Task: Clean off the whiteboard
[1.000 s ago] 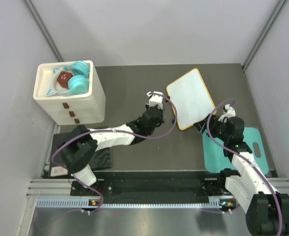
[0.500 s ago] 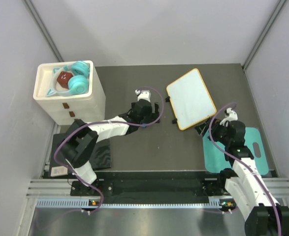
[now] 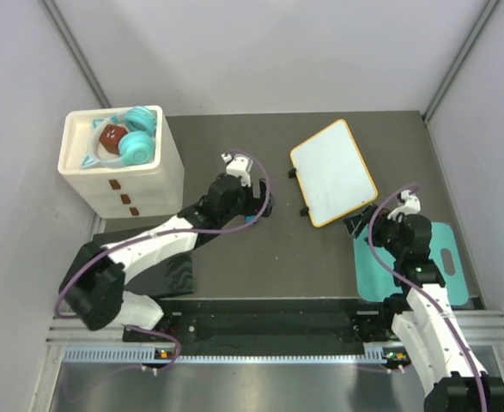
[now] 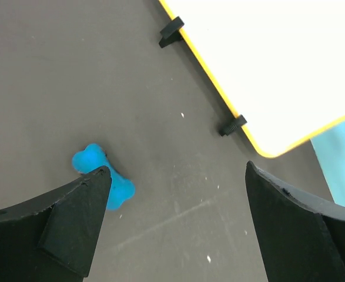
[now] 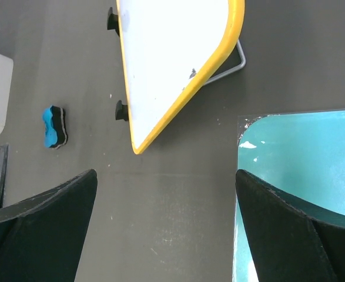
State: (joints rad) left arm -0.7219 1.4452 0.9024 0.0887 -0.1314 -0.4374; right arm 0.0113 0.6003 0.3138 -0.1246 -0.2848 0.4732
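Note:
The whiteboard [image 3: 333, 172], white with an orange-yellow frame and two black clips on its left edge, lies tilted at the table's back right. Its face looks clean [image 4: 278, 64] except for a tiny dark speck near the frame [image 5: 166, 59]. A blue eraser [image 4: 104, 176] lies on the dark table, left of the board [image 5: 55, 127]. My left gripper [image 4: 177, 176] hovers open just over it [image 3: 256, 210], the eraser beside its left finger. My right gripper [image 5: 165, 176] is open and empty below the board's near corner [image 3: 359, 225].
A teal mat [image 3: 453, 257] lies under my right arm [image 5: 301, 176]. A white drawer box [image 3: 123, 184] holding teal headphones [image 3: 136, 137] stands at the back left. A black pad [image 3: 174, 275] lies near the left arm's base. A wire stand [image 5: 234, 64] sticks out under the board.
My left gripper opened and drew back left from the board. My right gripper opened wider and stayed about where it was.

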